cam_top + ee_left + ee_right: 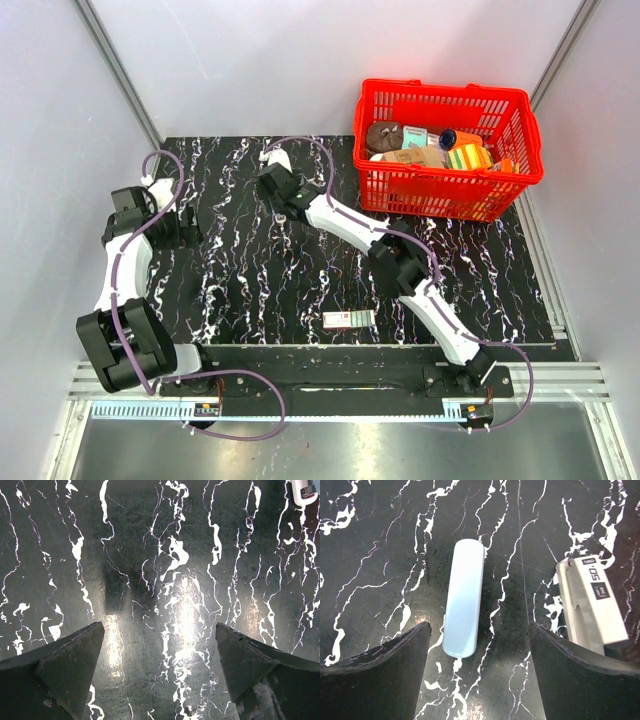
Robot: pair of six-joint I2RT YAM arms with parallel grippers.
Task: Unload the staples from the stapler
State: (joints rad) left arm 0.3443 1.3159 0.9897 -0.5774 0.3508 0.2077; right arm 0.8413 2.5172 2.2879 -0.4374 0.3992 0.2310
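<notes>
The slim silvery-grey metal stapler (592, 605) lay flat on the black, white-veined tabletop (250, 280). It sat outside the right gripper (480, 627), just beside one of its dark fingers (570, 680), and that finger hid its near end. The right gripper hung low over the table with its fingers spread wide, gripping nothing. Between them lay a pale blue rounded tube (465, 597), roughly parallel to the stapler. The right arm reached far across the table toward the back left, its elbow bent over the middle.

The left gripper (159, 629) also stood wide open and empty above the tabletop, its arm folded back on the left side. At the back right corner stood a red plastic basket (450, 95) holding cardboard boxes, a brown round item and a yellow-green striped pad. A small flat pink-and-white box (348, 319) lay near the table's front edge.
</notes>
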